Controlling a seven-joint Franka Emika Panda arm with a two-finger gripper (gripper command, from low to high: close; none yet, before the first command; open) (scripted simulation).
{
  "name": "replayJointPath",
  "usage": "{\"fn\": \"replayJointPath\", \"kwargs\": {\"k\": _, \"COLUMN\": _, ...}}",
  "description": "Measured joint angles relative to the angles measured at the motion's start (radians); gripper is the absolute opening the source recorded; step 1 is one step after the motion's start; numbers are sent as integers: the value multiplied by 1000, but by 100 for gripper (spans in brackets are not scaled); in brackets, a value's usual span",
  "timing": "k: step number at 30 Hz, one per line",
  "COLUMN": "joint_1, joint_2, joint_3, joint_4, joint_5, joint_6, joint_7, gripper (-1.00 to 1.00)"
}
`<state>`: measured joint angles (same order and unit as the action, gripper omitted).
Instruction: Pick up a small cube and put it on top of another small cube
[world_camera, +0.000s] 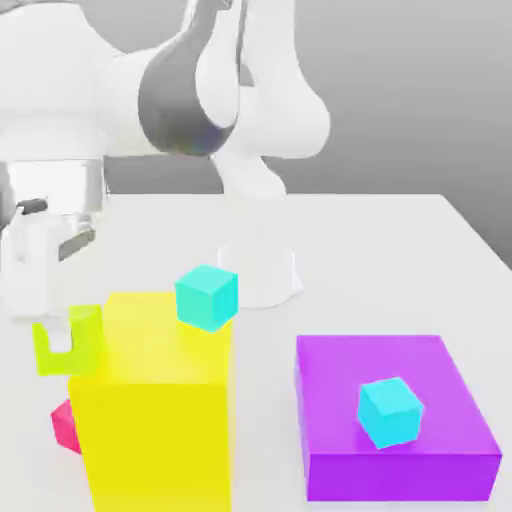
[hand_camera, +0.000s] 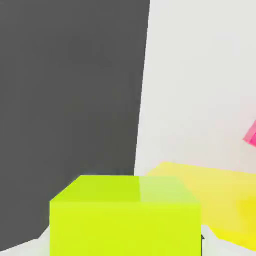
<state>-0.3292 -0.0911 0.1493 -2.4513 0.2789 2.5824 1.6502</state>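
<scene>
At the left in the exterior view: a pink-red cube (world_camera: 65, 425) on the tabletop (world_camera: 400, 260), beside the big yellow block (world_camera: 155, 420). A purple block (world_camera: 395, 410) at the exterior view's right carries a cyan cube (world_camera: 389, 411). The hand (world_camera: 62, 335) is closed on the small lime cube (world_camera: 68, 340), held above the tabletop, against the yellow block's upper edge. A second cyan cube (world_camera: 206, 297) rests on the yellow block's far corner.

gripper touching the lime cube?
Touching. In the exterior view the gripper has a finger pressed against the lime cube, holding it off the table; in the hand view the cube sits between the fingers.
</scene>
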Motion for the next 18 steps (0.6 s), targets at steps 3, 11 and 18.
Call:
{"fn": "replayJointPath", "kwargs": {"k": 3, "joint_1": 102, "joint_2": -9, "joint_3": 73, "joint_4": 20, "joint_5": -39, "joint_6": -68, "joint_7": 16, "gripper": -100}}
{"fn": "replayJointPath", "kwargs": {"k": 11, "joint_1": 276, "joint_2": 22, "joint_3": 230, "joint_4": -10, "joint_5": -230, "joint_6": -174, "joint_7": 144, "gripper": -100}}
{"fn": "replayJointPath", "kwargs": {"k": 18, "joint_1": 274, "joint_2": 130, "joint_3": 230, "joint_4": -42, "joint_5": -306, "joint_6": -52, "joint_7": 199, "gripper": 100}}
